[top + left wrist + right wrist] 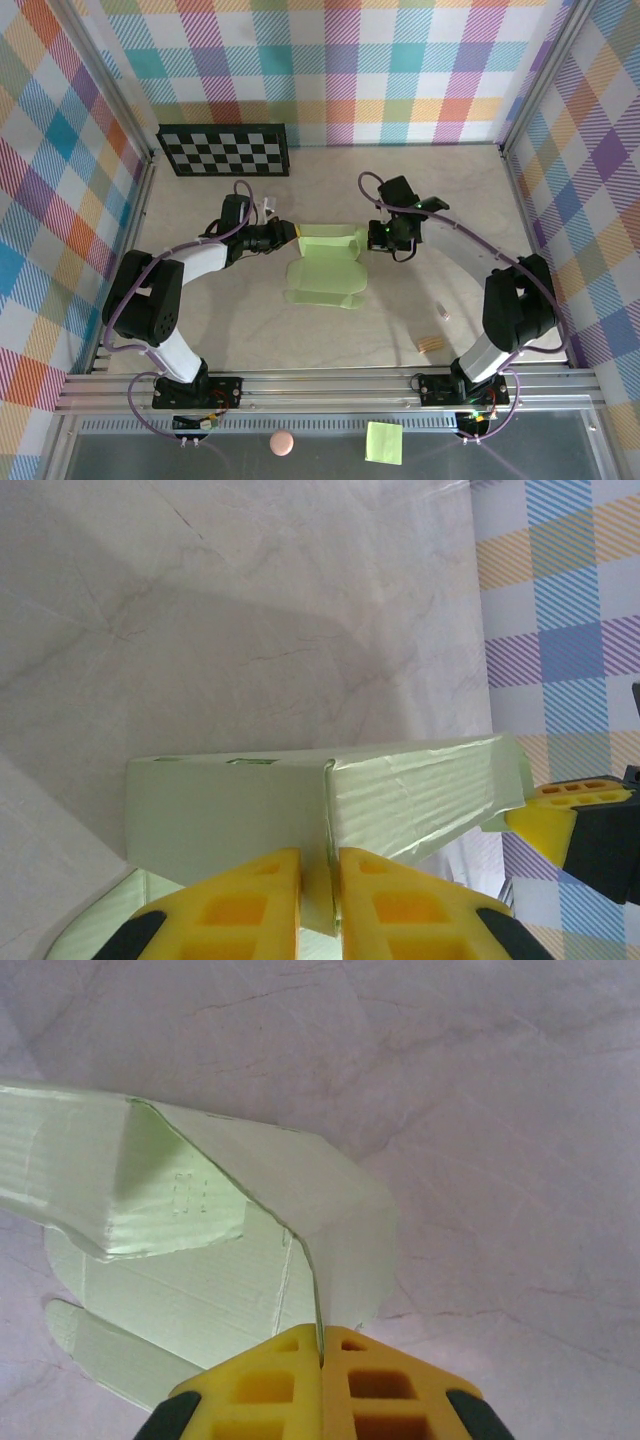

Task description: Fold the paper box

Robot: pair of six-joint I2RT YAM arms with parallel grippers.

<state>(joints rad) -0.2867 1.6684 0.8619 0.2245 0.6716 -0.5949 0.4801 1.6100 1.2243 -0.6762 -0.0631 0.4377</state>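
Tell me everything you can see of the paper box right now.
Pale lime-green thin card with crease lines and rounded flaps, the paper box is half folded: far part raised into a ridge, near panel flat on the table. It lies mid-table. The left gripper is shut on its left end, the right gripper on a flap at its right.

Bright, even, diffuse light; broad soft shadow on table [250,600] beyond paper box [400,790]; wrist views slightly soft, near foreground blurred.
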